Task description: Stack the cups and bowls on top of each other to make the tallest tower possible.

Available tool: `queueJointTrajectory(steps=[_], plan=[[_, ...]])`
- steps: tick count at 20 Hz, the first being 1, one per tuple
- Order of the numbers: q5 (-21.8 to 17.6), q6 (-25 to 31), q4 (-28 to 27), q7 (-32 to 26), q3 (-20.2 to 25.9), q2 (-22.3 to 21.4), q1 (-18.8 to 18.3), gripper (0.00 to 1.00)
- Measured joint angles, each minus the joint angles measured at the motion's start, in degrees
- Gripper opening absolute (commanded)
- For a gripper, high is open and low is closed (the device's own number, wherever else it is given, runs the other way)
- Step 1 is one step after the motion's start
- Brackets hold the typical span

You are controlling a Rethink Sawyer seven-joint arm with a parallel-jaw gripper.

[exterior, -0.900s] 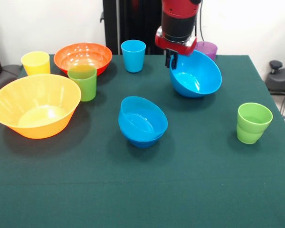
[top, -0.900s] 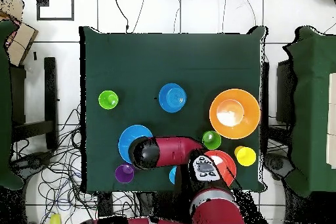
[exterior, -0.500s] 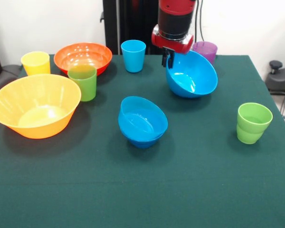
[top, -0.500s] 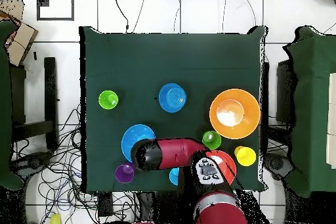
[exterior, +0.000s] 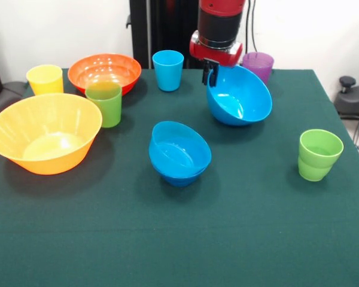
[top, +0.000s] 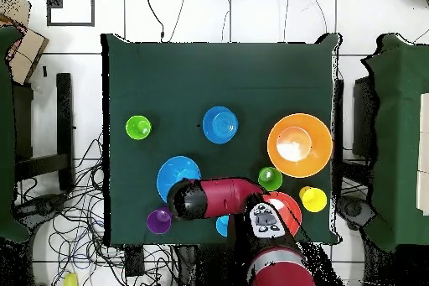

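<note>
Above the worktop (exterior: 257, 239), the end effector (exterior: 210, 73) is clamped on the rim of the big blue bowl (exterior: 239, 95), which hangs tilted with its opening facing the camera, just in front of the purple cup (exterior: 258, 63). Taking that held bowl as landmark in the front view: the blue cup (exterior: 168, 70) stands to its left, the nested blue bowls (exterior: 179, 153) sit in front and left, and a green cup (exterior: 319, 155) stands in front and right. Further left are another green cup (exterior: 104, 103), the red bowl (exterior: 105, 72), the yellow cup (exterior: 45, 79) and the yellow bowl (exterior: 45, 133).
</note>
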Motion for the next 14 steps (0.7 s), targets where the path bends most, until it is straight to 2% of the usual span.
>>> queueJointTrajectory(steps=[14], plan=[[0.2, 1.2, 0.0, 0.0, 2.7, -4.1, -2.9, 0.00]])
